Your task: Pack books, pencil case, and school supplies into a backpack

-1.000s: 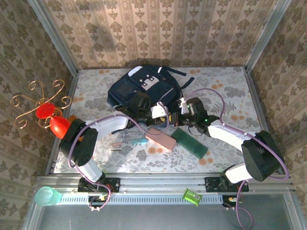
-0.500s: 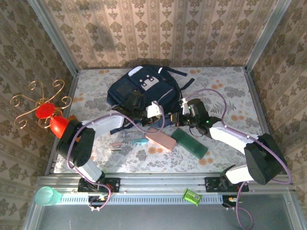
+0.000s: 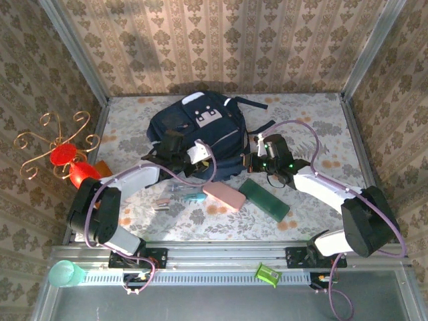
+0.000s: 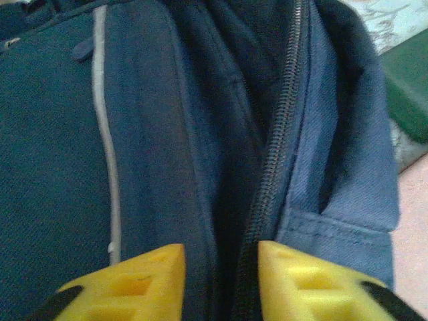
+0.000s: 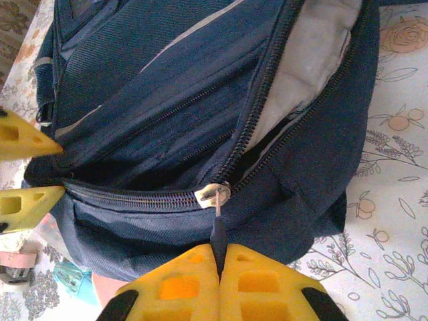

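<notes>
In the top view the backpack (image 3: 194,127) lies at upper centre of the frame. The marks on its grey-white patch (image 3: 208,117) are too small to read. The pencil case (image 3: 224,195) lies just below it.

At the bottom edge of the left wrist view, the left gripper (image 4: 221,257) holds its yellow fingers narrowly apart, with a fold of navy fabric and the zip track lying beyond them.

At bottom centre of the right wrist view, the right gripper (image 5: 219,257) has its fingers pressed together on the dark zip pull (image 5: 217,231), which hangs from the metal slider (image 5: 212,194).
</notes>
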Controlling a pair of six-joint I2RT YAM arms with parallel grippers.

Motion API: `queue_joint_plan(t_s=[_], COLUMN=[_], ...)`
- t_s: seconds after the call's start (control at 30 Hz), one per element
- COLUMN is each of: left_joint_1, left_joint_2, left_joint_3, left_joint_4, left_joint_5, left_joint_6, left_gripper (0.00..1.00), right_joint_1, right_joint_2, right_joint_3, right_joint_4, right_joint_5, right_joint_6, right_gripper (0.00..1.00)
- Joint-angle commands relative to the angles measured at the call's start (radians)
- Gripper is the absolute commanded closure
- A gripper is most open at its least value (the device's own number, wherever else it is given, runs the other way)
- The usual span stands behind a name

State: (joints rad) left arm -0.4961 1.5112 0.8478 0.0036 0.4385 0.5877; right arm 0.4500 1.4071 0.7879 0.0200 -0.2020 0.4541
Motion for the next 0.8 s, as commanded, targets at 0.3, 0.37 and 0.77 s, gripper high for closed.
queue_joint_plan(t_s=[0.3,0.37,0.77], left_joint_1=[-0.159,-0.178,-0.188], left_joint_2=[0.060,0.106,0.245], left_joint_3=[0.133,0.185,0.315], left_joint_4=[0.007,-0.031,-0.156], left_joint_5=[0.013,0.008,0.020], left_joint_6=[-0.189,-0.175,-0.089], left_gripper=[0.40,0.41,0.67], right_joint_1=[0.039,0.041,0.040], right_joint_2=[-0.001,-0.006,-0.046], right_joint_3=[0.020,0.020,0.006], right_joint_4=[0.139,0.138,0.123], right_joint_5=[-0.117,-0.119,-0.061], right_joint_6=[0.018,0.020,0.008], right_gripper=[1.00,1.00,1.00])
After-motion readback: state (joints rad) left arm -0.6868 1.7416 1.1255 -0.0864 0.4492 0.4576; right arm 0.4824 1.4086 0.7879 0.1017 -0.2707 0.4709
